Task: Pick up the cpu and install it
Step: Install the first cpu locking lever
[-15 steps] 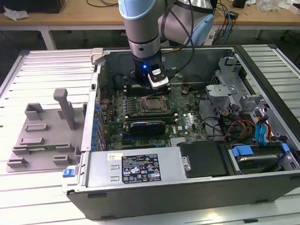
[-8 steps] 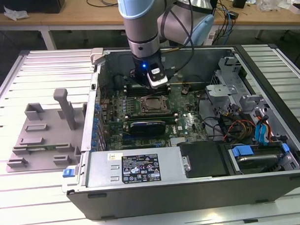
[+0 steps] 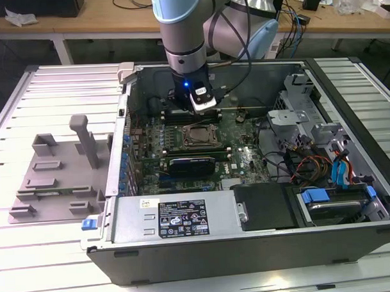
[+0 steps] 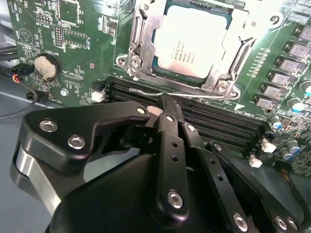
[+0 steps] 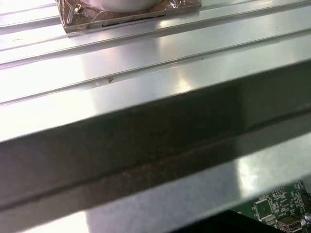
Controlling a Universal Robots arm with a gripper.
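The cpu (image 4: 192, 46), a square chip with a shiny silver top, lies flat inside the metal socket frame (image 4: 141, 53) on the green motherboard. In the exterior view the cpu (image 3: 200, 137) sits in the middle of the open computer case. My gripper (image 4: 163, 103) hangs just beside the socket, over the black memory slots (image 4: 218, 124). Its black fingers (image 4: 167, 126) are pressed together with nothing held. The tips are close to the thin wire lever (image 4: 146, 90) along the socket's edge. In the exterior view the gripper (image 3: 197, 115) hovers just beyond the socket.
The case walls (image 3: 127, 135) surround the board. Drive bays and cables (image 3: 330, 167) fill the exterior view's right, and a power supply (image 3: 178, 217) lies along the near side. A grey fixture (image 3: 55, 173) stands on the slatted table at the left. A coin battery (image 4: 43, 67) sits on the board.
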